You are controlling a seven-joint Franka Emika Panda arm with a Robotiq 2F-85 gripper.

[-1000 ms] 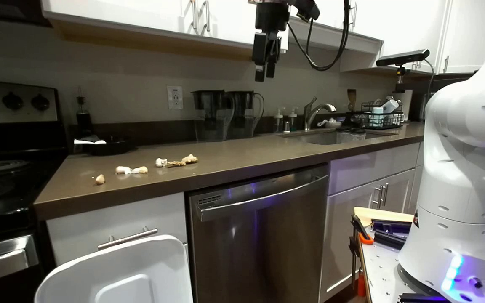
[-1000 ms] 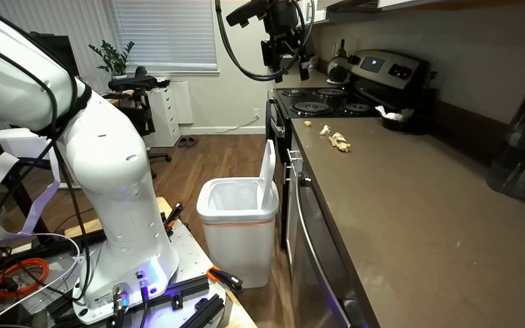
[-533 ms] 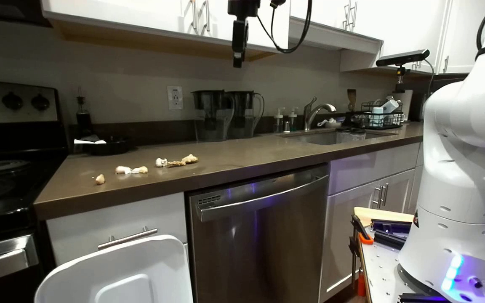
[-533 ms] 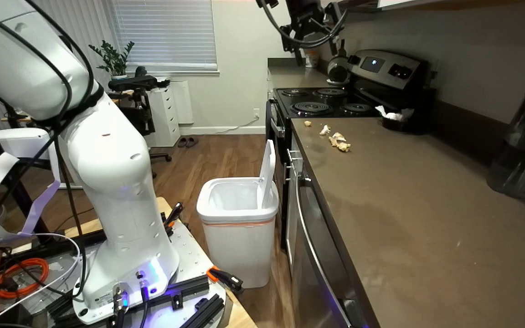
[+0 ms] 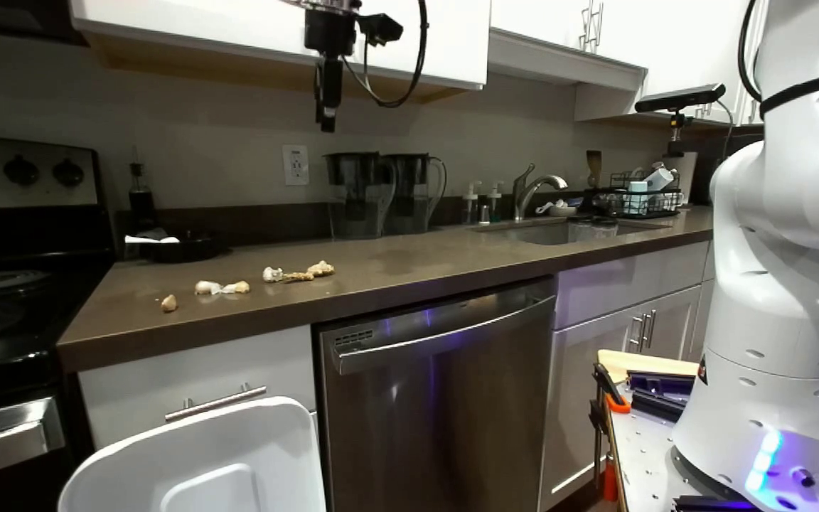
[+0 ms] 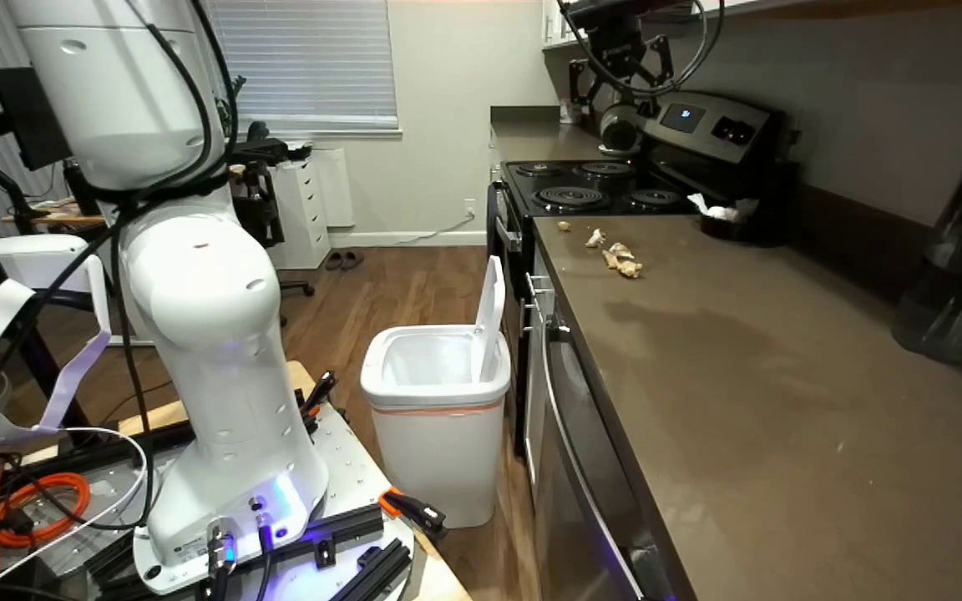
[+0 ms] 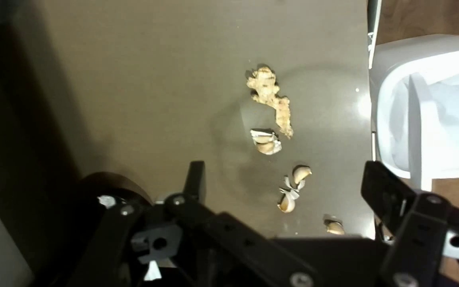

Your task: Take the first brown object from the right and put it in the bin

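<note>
Two tan lumps (image 7: 274,100) lie end to end on the worktop (image 5: 438,259), perhaps joined; the right-hand one in an exterior view, the first brown object (image 5: 321,268), is the target. High above, the pincer (image 7: 284,175) has its jaws wide apart, holding nothing. If it descends off-centre, it could pinch the other lump (image 5: 298,276), or the garlic clump (image 7: 266,142) just beside that; if the lumps are one root, both may rise together. At the bin (image 6: 439,451), the raised lid (image 6: 489,321) on the worktop side could deflect a careless drop to the floor (image 6: 402,288). The bin's inside shows pale, its bottom unclear; far left, a black pan (image 5: 200,249) holds something white and crumpled.
</note>
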